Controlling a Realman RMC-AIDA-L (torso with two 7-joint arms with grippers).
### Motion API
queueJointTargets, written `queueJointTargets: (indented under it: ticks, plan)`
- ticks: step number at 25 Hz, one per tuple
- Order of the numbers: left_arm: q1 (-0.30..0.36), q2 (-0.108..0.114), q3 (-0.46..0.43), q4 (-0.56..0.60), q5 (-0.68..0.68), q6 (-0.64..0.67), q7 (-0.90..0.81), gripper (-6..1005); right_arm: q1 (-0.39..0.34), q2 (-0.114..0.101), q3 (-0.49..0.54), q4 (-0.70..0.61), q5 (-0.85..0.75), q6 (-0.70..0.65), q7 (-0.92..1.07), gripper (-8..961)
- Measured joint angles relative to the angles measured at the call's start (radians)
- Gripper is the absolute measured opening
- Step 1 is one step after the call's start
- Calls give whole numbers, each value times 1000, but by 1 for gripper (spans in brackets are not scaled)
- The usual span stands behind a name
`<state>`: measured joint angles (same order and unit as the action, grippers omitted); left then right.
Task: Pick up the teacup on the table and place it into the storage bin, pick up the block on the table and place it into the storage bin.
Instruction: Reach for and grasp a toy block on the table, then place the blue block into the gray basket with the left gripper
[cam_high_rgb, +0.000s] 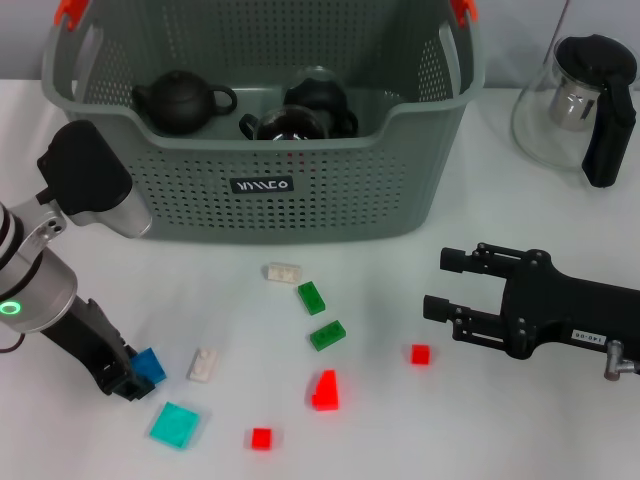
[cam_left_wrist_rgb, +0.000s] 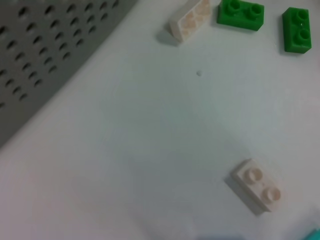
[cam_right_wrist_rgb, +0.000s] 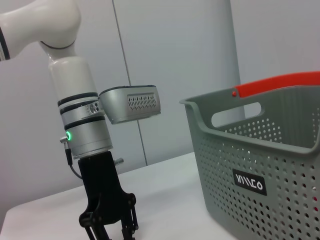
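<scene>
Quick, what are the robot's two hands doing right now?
Left hand: down on the table, closing on the blue block.
Right hand: open, holding nothing, above the table.

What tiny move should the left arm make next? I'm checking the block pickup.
Probably finish closing on the blue block, then lift straight up. The left gripper sits low on the table with the blue block at its fingertips, not yet gripped. The storage bin stands behind it, so the block must clear the bin's wall. The right gripper rests idle at the right.

Storage bin (cam_high_rgb: 300, 200) behind scattered blocks (cam_high_rgb: 312, 298); teapots (cam_high_rgb: 182, 100) inside bin; glass pot (cam_high_rgb: 580, 100) right of bin.
</scene>
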<state>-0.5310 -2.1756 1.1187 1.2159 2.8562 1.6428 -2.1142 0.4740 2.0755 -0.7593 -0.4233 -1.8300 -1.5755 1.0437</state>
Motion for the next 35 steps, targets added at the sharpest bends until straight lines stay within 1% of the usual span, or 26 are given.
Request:
queueJointTargets:
  ticks: [6,11,13,15,18,21,22,24,26,28,29,30,32,35]
  plan:
    - [1,1,-11,13,0,7,-1,470,0,0,0,0,0,0,-1,683]
    - [0,2,-17,13,0,11,0,397,0,0,0,0,0,0,0,683]
    - [0,2,-25,25,-1,20,3,402,0,0,0,0,0,0,0,683]
    - [-2,3,-53,56,-13,50,16,408,0,0,0,0,0,0,0,683]
    - [-11,10,-140,129,-87,139,66,416,0,0,0,0,0,0,1,683]
    - [-36,28,-276,175,-208,247,129,424,0,0,0,0,0,0,2,683]
    - [-54,42,-346,175,-274,296,154,426,0,0,0,0,0,0,2,683]
    - [-83,72,-445,152,-382,361,180,432,0,0,0,0,0,0,1,683]
    - [-103,93,-513,130,-464,391,190,437,0,0,0,0,0,0,1,683]
    - [-119,107,-552,119,-523,397,188,443,0,0,0,0,0,0,2,683]
    - [-137,114,-571,115,-576,395,175,445,2,0,0,0,0,0,3,683]
    - [-137,114,-571,115,-576,395,175,448,3,0,0,0,0,0,3,683]
    - [-164,121,-579,115,-630,371,138,453,4,1,0,0,0,-1,3,684]
    - [-214,123,-572,119,-650,275,49,461,4,2,0,0,0,-3,3,684]
